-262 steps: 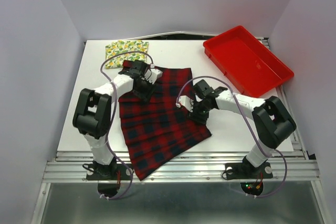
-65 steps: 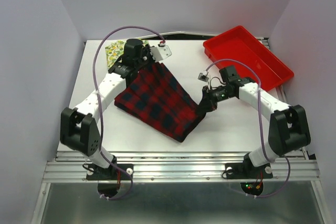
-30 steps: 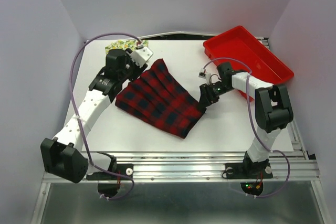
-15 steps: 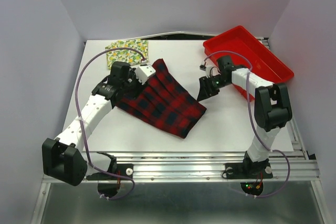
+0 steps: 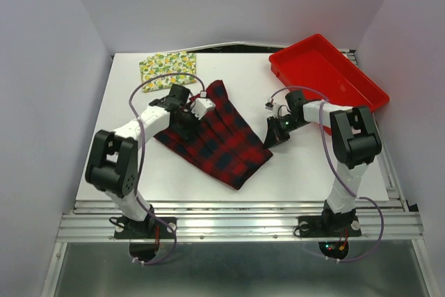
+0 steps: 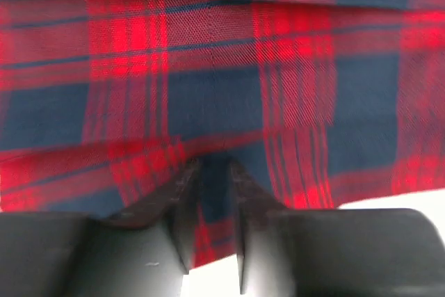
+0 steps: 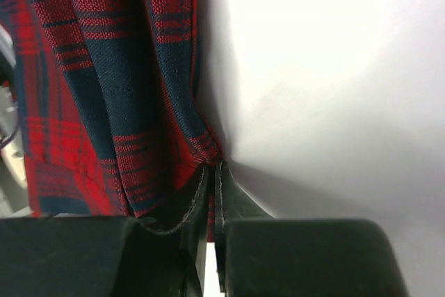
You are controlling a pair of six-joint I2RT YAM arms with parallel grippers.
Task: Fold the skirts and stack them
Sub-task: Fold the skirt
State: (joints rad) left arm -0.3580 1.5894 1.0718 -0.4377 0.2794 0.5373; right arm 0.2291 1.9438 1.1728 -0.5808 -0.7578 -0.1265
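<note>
I have the plaid skirt (image 5: 224, 140) lying folded in the middle of the table (image 5: 313, 165), one corner pointing toward the near edge. My left gripper (image 6: 212, 170) is down on the skirt's far-left part, its fingers drawn close together but holding nothing. My right gripper (image 7: 211, 172) is at the skirt's right corner, fingers almost pressed together on the hem. The lemon skirt (image 5: 167, 67) lies folded at the table's far left corner, well apart from both grippers.
</note>
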